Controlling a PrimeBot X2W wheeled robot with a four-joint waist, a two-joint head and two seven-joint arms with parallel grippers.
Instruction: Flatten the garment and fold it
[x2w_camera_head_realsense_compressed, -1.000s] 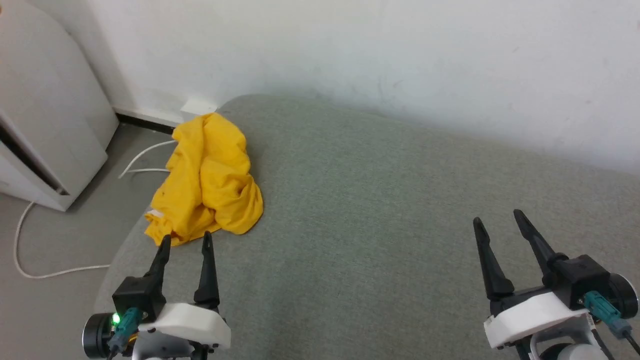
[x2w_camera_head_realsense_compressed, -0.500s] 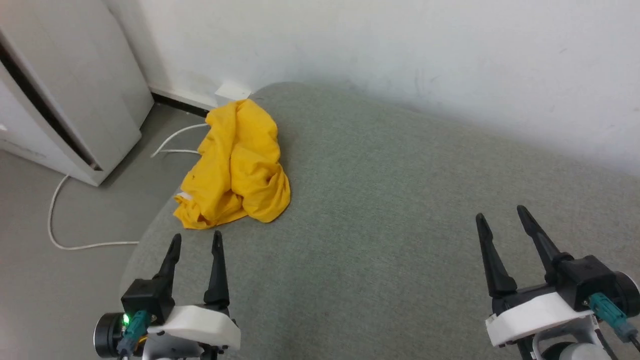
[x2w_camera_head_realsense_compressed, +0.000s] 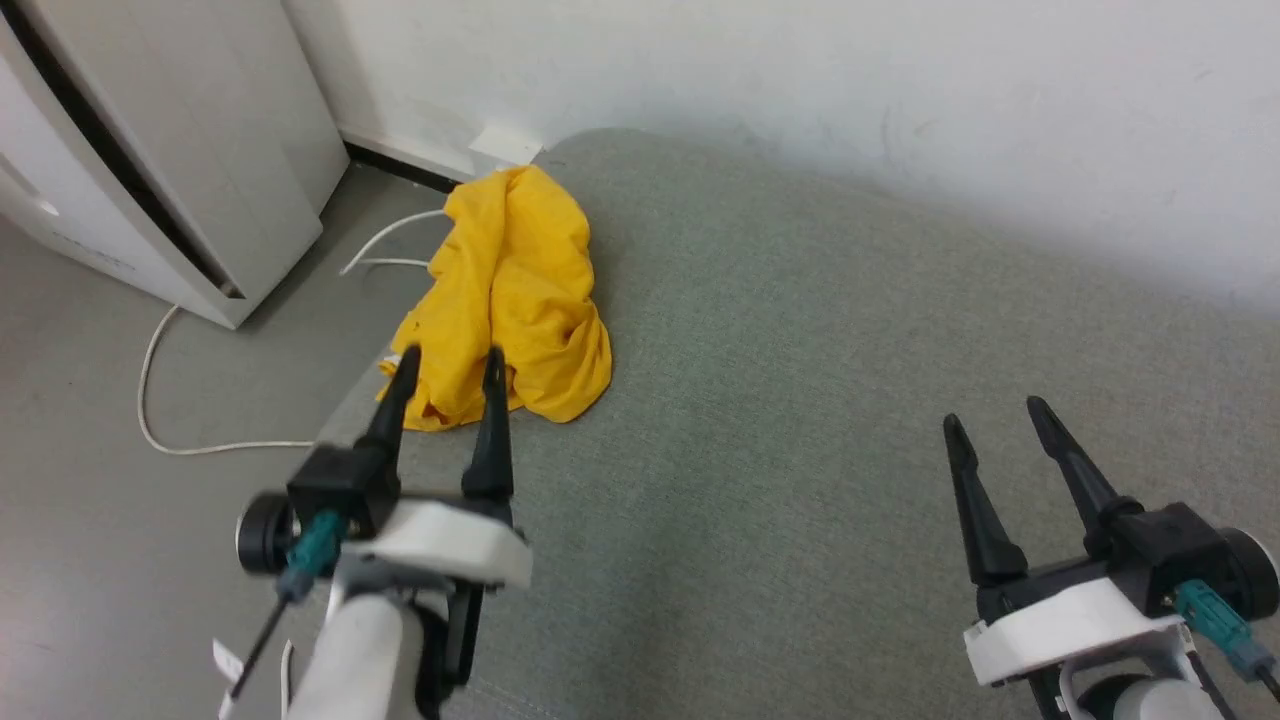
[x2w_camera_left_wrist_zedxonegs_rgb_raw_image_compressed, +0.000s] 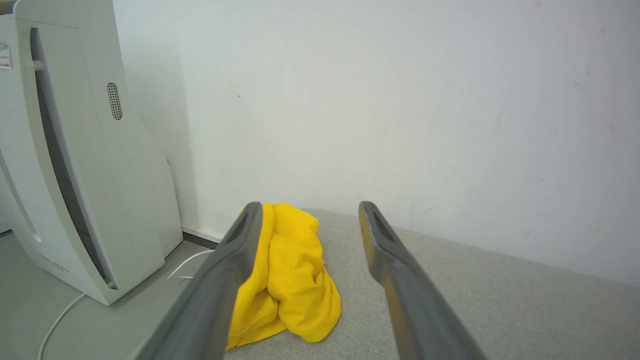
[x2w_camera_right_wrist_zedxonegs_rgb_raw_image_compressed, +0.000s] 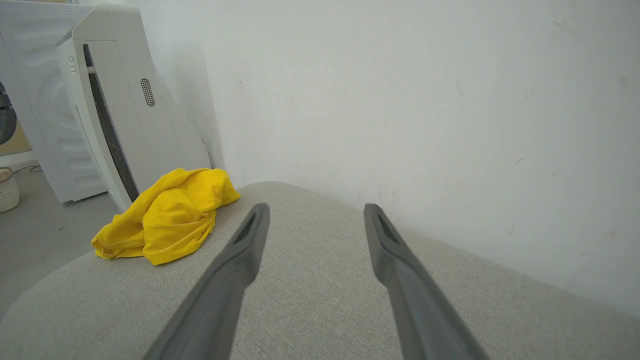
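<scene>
Left end effector (x2w_camera_head_realsense_compressed: 450, 352) advanced over grey cushion (x2w_camera_head_realsense_compressed: 800, 400) by wall (x2w_camera_head_realsense_compressed: 800, 70).

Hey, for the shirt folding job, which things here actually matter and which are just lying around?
For the job: yellow shirt, crumpled at the edge of the grey cushion; left claw, open, close to it; right claw, open, away from it.
Lying about: white appliance on the floor; white cable on the floor.

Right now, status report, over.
Left gripper open, short of yellow garment. Right gripper open, empty. Garment crumpled at grey cushion edge. Nothing blocking.
</scene>
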